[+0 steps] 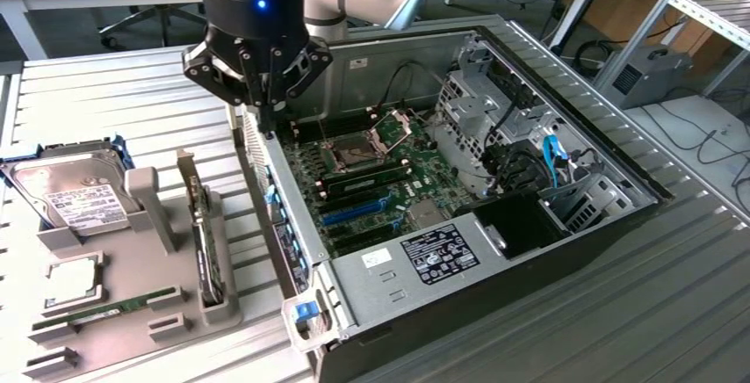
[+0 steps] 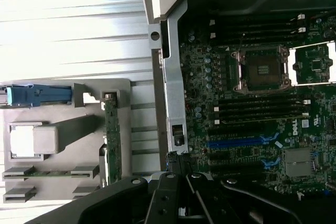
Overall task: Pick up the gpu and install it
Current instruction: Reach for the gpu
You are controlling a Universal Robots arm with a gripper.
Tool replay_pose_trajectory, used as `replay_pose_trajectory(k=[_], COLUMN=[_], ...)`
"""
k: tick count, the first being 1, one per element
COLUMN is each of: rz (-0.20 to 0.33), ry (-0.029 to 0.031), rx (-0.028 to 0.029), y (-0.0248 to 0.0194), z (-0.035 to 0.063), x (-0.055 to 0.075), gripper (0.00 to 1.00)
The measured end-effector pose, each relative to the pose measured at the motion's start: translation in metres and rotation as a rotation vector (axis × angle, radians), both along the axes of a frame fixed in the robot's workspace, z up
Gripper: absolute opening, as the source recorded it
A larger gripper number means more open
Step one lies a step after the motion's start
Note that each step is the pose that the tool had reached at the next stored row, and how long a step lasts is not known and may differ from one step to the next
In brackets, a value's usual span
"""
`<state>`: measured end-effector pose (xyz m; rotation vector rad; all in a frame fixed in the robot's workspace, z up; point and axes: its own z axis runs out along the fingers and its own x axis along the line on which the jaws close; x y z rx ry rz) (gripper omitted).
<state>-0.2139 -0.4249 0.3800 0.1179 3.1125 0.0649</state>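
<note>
Open computer case (image 1: 563, 93), lying on its side, centre and right of the exterior view; motherboard (image 1: 375, 181) exposed inside it; grey holder (image 1: 150, 212), lower left of that view, near the case but apart from it; my gripper (image 1: 267, 118), upper centre-left, over the case's wall on the holder's side, jaws closed right together with nothing held; hard drive (image 1: 70, 194), far left; gpu (image 1: 209, 247), on edge in the holder's slot nearest the case, untouched; RAM stick (image 1: 105, 310), on edge, lower left.
</note>
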Motion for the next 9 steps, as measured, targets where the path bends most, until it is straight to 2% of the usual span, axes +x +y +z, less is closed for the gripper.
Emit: replay_pose_trajectory(k=[9], rz=[0.000], ry=[0.0000], rx=[-0.0014], y=[0.0000], z=[-0.0007], x=[-0.0031], gripper=[0.11])
